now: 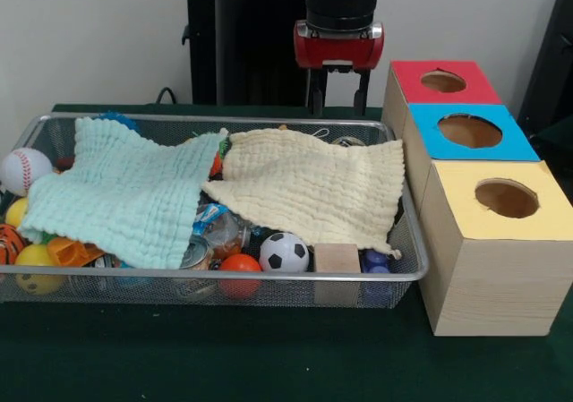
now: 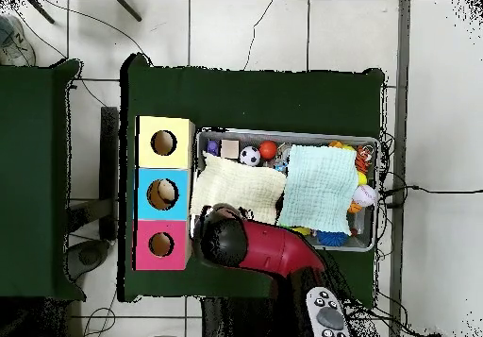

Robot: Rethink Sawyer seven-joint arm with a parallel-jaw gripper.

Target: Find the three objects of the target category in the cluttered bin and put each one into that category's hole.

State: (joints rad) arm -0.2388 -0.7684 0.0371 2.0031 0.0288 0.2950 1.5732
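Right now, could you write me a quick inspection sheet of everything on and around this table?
Surface: green table, bare in front.
Job's things: wire bin; red box, blue box, yellow box, each with a round hole.
Clutter: mint cloth and cream cloth over the toys; soccer ball, baseball, orange ball, wooden block showing.
Gripper: gripper above the bin's far rim, open, empty.
Cables: cables on the floor.
Surroundings: tiled floor.

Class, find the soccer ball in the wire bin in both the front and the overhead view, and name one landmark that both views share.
Front view: soccer ball at the bin's near rim, beside the wooden block.
Overhead view: soccer ball at the bin's top edge, next to the block.
Shared landmark: the yellow box.
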